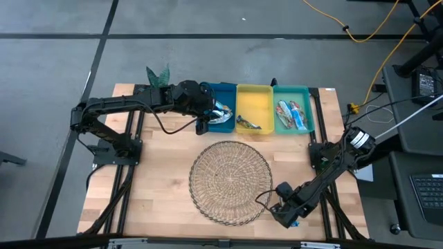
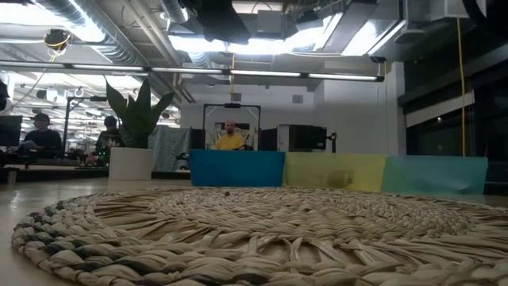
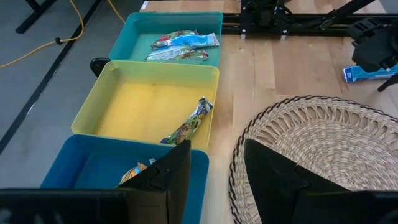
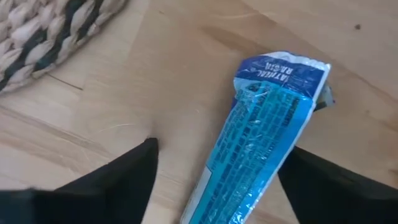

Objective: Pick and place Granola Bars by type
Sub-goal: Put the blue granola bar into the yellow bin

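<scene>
Right wrist view, right hand [image 4: 214, 180] spread around blue granola bar [image 4: 261, 124] on table [image 4: 155, 93], left hand [image 3: 214, 171] apart, empty.

Two matte black jointed arms [image 1: 124, 104] are showing slim tubular links, black cables looping alongside, and a white-and-silver round collar [image 1: 359, 139] on the right one; wedge-shaped black fingers [image 3: 174, 171] are looking smooth.

Blue granola bar [image 4: 255, 143] cut off by the right wrist view's edge; blue tray [image 3: 93, 171] contents mostly hidden behind left gripper [image 3: 214, 171]
</scene>
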Controlling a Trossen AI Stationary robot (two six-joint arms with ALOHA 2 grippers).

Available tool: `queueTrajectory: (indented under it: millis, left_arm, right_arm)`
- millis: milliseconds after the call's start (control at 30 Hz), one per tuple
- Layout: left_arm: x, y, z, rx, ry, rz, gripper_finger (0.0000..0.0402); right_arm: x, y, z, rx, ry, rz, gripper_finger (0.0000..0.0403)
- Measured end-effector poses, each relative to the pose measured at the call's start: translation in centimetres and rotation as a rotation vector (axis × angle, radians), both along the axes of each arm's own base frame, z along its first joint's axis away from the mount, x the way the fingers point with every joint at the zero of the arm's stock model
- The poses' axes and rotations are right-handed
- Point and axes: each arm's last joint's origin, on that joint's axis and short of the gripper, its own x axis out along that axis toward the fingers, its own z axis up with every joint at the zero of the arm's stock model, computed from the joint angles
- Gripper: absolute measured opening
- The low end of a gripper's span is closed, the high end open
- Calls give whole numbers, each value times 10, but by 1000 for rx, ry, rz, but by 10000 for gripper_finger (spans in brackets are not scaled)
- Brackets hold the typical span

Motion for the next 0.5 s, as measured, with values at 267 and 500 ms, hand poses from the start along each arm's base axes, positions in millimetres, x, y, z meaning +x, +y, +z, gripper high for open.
queueTrajectory:
  millis: [267, 500]
  left_arm:
    - [0, 0, 0, -10, -2, 8, 143]
    - [0, 0, 0, -6, -2, 4, 143]
  right_arm:
    - [-1, -1, -1, -3, 18, 5, 195]
    - [-2, -1, -1, 0, 27, 9, 92]
